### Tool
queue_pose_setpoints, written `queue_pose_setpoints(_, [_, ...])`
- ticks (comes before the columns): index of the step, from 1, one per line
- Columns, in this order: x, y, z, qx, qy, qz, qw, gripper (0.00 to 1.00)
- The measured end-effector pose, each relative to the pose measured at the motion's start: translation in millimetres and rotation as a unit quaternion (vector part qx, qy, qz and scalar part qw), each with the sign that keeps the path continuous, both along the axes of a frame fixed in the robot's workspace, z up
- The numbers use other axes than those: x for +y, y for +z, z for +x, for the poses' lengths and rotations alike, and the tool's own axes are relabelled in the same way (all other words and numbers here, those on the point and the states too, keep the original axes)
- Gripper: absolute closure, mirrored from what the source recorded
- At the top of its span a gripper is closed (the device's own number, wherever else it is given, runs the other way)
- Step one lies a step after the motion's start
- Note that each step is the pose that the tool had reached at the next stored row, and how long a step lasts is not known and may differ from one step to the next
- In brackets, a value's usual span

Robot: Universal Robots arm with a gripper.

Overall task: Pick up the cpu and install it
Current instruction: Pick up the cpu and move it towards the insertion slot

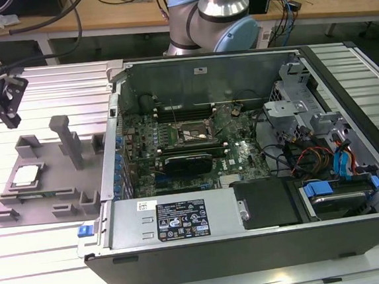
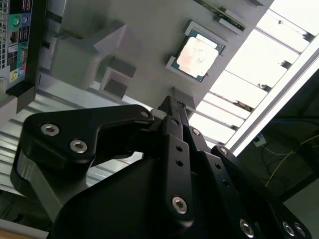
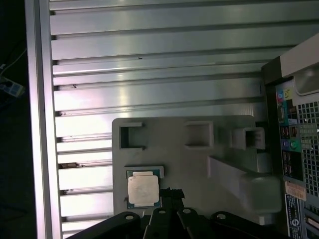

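While the gripper [image 1: 11, 119] hangs over the far edge of the grey fixture [image 1: 54, 172], jaws drawn together and holding nothing, the cpu [image 1: 25, 175] lies flat in a fixture recess, at the exterior view's left of the open computer case [image 1: 252, 251].

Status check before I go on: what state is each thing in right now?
cpu: lying flat in its fixture recess, not gripped.
end effector: above the fixture, off the cpu, carrying nothing.
fixture: beside the case, holding the cpu.
case: on its side, open.
socket: looks empty.
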State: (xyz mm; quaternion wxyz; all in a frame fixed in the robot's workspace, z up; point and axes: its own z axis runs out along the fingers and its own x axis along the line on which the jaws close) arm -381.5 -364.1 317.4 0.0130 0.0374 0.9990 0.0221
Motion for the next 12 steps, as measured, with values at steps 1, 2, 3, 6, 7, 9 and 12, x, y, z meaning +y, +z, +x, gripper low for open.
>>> queue_pose_setpoints(1, [0.0,-0.7,-0.5,-0.0003,0.000,0.0000,1.0000,0.89])
queue_pose_setpoints(2, [0.0,-1.3,-0.9,-0.0005,0.000,0.0000,1.0000,0.89])
queue_pose_setpoints(3, [0.0,-2.6,-1.9,-0.0007,0.000,0.0000,1.0000,0.89])
queue_pose_setpoints(6, [0.0,-4.1,-3.1,-0.0010,0.000,0.0000,1.0000,0.89])
queue_pose_setpoints(7, [0.0,-5.0,-3.7,-0.0010,0.000,0.0000,1.0000,0.89])
queue_pose_setpoints(9, [0.0,-7.0,-5.1,-0.0012,0.000,0.0000,1.0000,0.89])
queue_pose_setpoints(12, [0.0,-8.8,-6.4,-0.0015,0.000,0.0000,1.0000,0.89])
